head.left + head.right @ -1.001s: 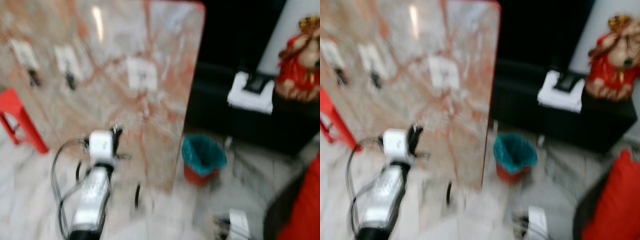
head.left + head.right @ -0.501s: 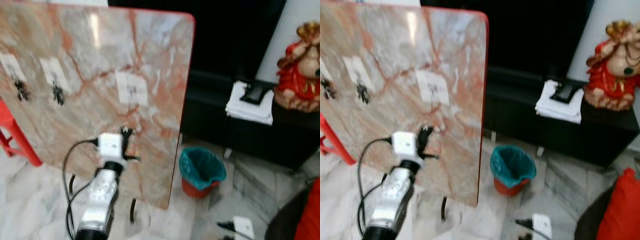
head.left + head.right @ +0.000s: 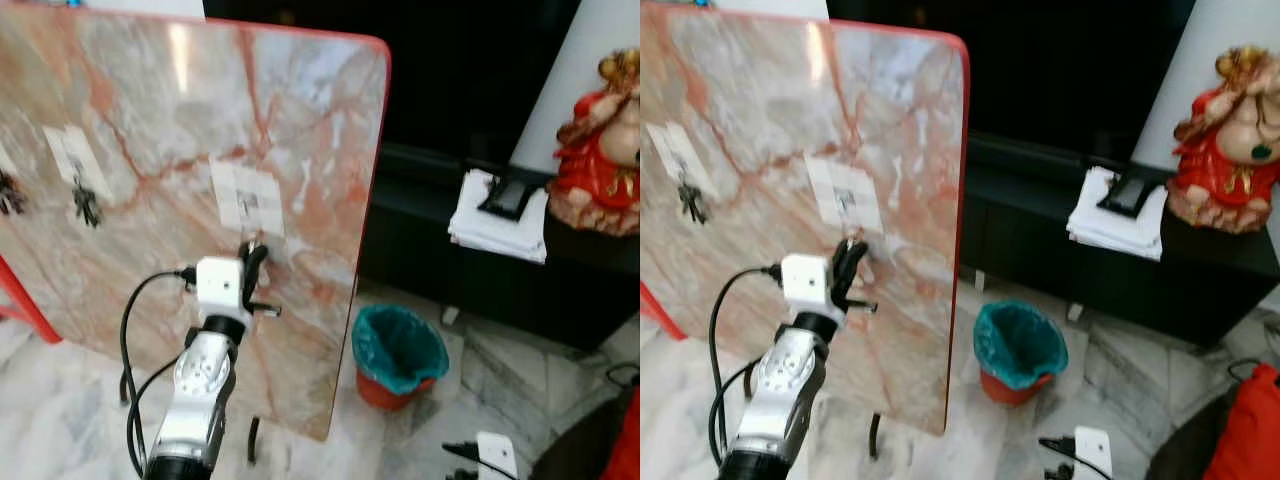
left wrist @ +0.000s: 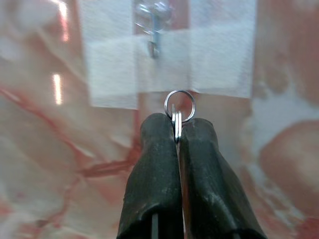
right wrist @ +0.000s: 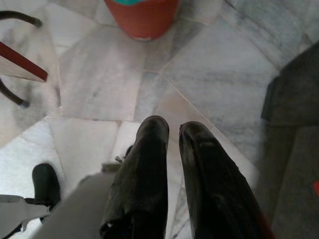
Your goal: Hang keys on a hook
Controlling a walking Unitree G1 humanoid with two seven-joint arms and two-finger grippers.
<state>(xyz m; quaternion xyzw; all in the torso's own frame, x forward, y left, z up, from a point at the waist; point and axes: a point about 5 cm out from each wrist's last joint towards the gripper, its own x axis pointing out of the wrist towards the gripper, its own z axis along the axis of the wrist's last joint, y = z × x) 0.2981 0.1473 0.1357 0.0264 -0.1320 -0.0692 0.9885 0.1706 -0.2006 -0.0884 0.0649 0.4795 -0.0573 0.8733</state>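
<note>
A marble-patterned board (image 3: pixel 310 120) with a red rim leans upright in front of me. A small metal hook (image 4: pixel 154 36) is taped to it on a white patch (image 3: pixel 245 200). My left gripper (image 3: pixel 250 262) is raised just below that patch, shut on a silver key ring (image 4: pixel 179 106). The ring sticks out past the black fingertips (image 4: pixel 158 130) and sits a little under the hook, apart from it. Dark keys (image 3: pixel 86 204) hang from another taped hook further left. My right gripper (image 5: pixel 173 130) hangs low over the marble floor, its fingers close together with nothing between them.
A teal-lined red bin (image 3: pixel 398 345) stands on the floor right of the board. Behind it is a black cabinet (image 3: pixel 500 285) with a stack of white sheets (image 3: pixel 497 225) and a red statue (image 3: pixel 605 150). A white part of my right gripper shows above the floor. A red cushion (image 3: pixel 1250 430) sits at the far right.
The camera has shifted and the picture is sharper now. My left gripper with the key ring has come closer to the taped hook, now just beneath the white patch.
</note>
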